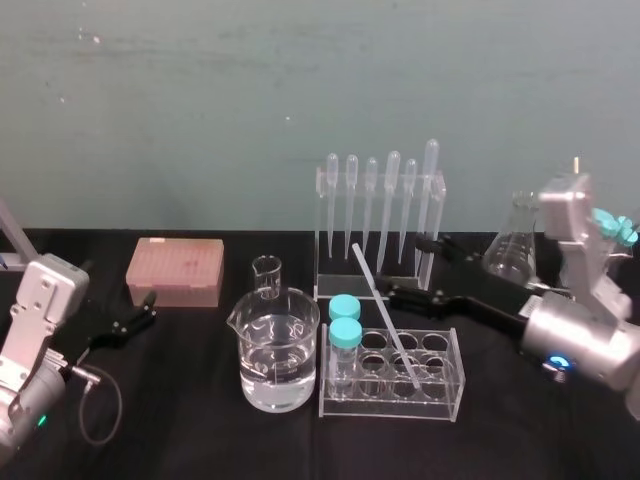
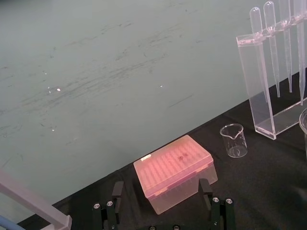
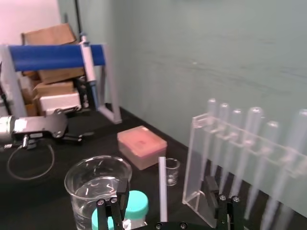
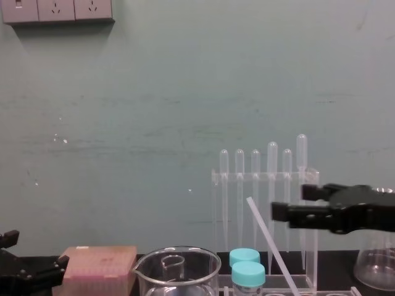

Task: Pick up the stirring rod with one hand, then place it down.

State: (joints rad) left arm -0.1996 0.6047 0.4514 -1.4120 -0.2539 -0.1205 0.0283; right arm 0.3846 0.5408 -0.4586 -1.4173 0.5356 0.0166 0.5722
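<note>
The stirring rod (image 1: 385,315) is a thin translucent-white stick. Its lower end stands in a hole of the clear tube rack (image 1: 445,405) and it leans up toward the back left. My right gripper (image 1: 403,267) is open just right of the rod's upper half. In the right wrist view the rod (image 3: 162,191) rises between the spread fingers (image 3: 123,190), touching neither. The chest view has the right gripper (image 4: 289,202) beside the rod (image 4: 266,237). My left gripper (image 1: 148,308) rests open low at the left, in front of the pink box (image 2: 172,170).
A clear pipette rack (image 1: 380,215) stands behind the tube rack. A large beaker with water (image 1: 278,350) and a small beaker (image 1: 267,277) sit left of it. Two teal-capped tubes (image 1: 345,322) stand in the rack's left end. A conical flask (image 1: 512,250) is at the back right.
</note>
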